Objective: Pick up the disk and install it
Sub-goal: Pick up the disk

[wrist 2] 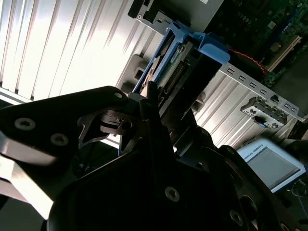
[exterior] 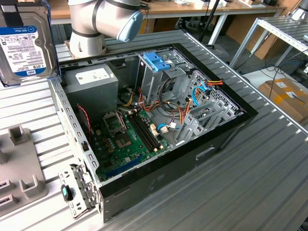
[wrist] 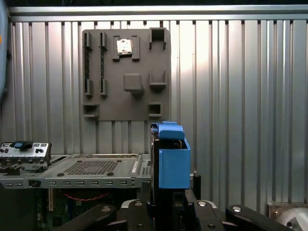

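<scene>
Jaws of the gripper (wrist 2: 153, 103) are clamped tight on the disk (wrist 2: 185, 72), whose blue side rail points away from the fingers. In the exterior view the disk (exterior: 24, 43) hangs clear above the ribbed tabletop (exterior: 250, 159), label showing, beyond the power-supply corner of the open computer case (exterior: 202, 154). A grey fixture plate (wrist: 125, 72) lies on the tabletop beside the case's edge.
</scene>
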You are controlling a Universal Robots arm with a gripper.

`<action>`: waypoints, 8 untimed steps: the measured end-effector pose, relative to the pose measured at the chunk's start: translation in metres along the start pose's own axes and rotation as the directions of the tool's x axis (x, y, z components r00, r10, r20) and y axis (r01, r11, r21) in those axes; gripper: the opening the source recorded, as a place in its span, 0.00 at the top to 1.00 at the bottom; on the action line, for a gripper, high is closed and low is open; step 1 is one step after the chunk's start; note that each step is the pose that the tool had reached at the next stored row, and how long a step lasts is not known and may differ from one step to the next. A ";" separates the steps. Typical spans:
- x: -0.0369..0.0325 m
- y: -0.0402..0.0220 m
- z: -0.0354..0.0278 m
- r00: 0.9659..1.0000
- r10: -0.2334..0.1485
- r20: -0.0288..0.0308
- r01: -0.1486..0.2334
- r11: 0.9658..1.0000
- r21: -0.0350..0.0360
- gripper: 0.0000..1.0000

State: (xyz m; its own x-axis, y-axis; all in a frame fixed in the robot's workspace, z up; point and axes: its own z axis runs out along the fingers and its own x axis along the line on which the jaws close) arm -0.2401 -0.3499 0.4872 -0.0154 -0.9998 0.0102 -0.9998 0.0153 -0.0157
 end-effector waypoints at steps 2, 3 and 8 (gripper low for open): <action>-0.0001 -0.0025 0.0000 1.000 0.000 0.000 0.000 1.000 0.000 0.65; -0.0001 -0.0032 0.0000 1.000 0.000 0.000 0.000 1.000 0.000 0.65; -0.0001 -0.0042 0.0000 1.000 0.000 0.000 0.000 1.000 0.000 0.65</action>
State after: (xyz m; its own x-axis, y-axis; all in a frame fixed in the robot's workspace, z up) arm -0.2359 -0.3498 0.4872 -0.0154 -0.9998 0.0103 -0.9998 0.0153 -0.0156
